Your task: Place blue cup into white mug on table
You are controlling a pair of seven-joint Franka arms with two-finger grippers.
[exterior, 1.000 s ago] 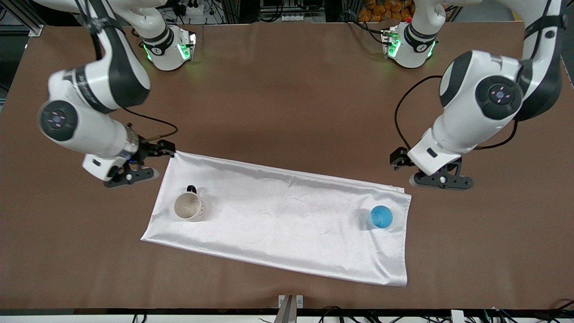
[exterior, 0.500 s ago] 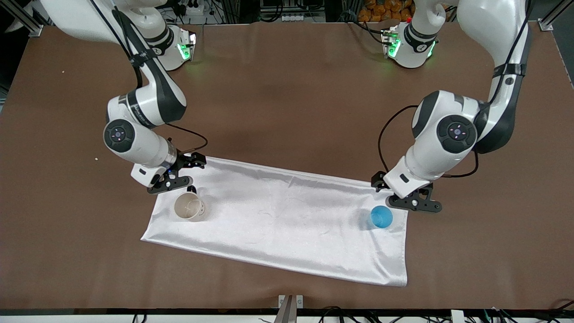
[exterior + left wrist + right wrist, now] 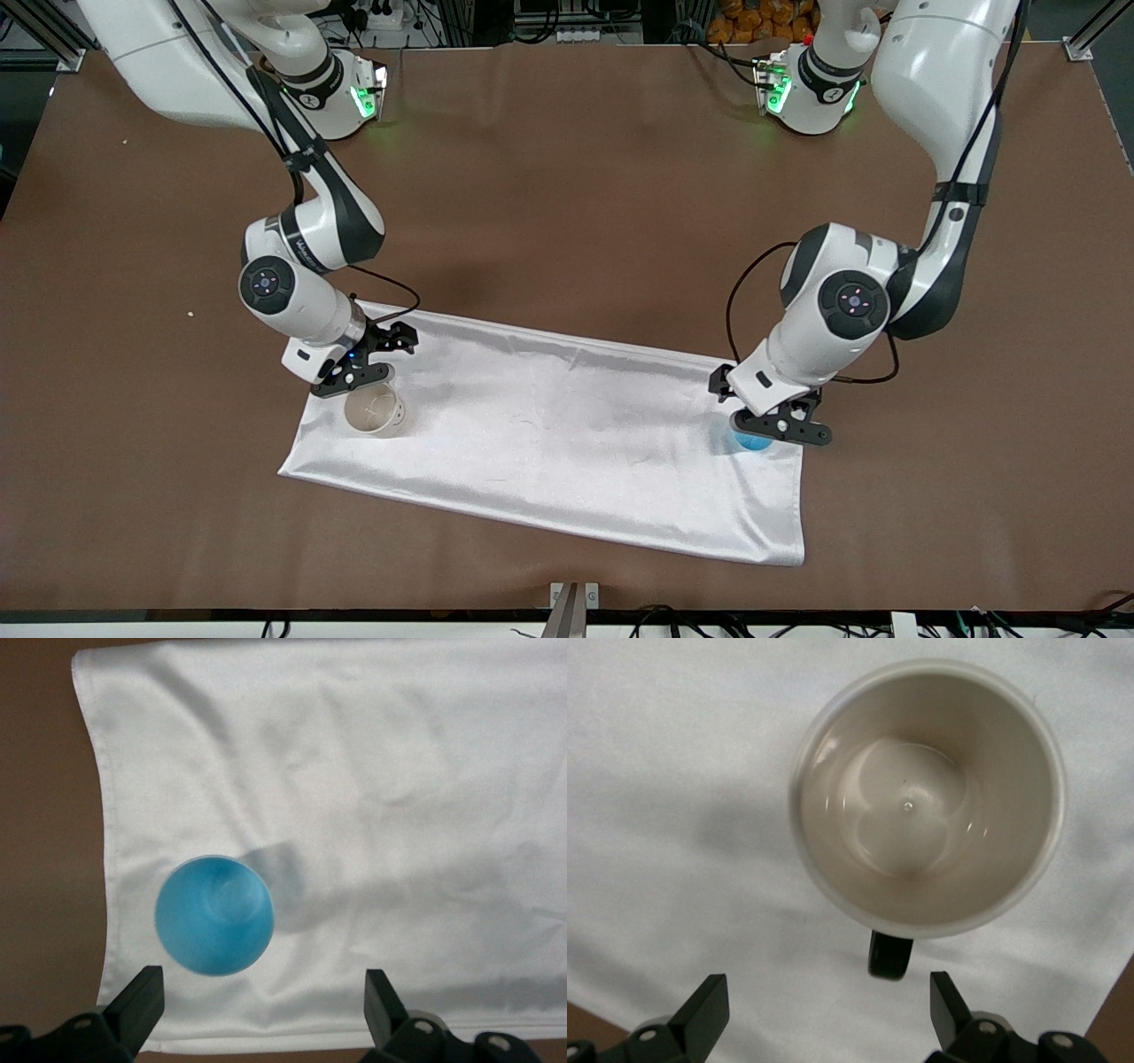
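the step in hand looks like the approach: neither vessel is gripped yet. at the right arm's end of the cloth the right gripper hangs just over the mug, fingers spread wide; its wrist view looks straight down into the empty mug, the black handle lying between the two fingertips. the mug stands upright on the cloth. at the left arm's end, the left gripper is over the cup, also released, with the cup upright and just off the line between the fingers. next the left gripper would need to centre on the cup, drop and close, while the right steadies the mug. the cloth is smooth satin, likely to slide, on the broad brown table, with plenty of room around.
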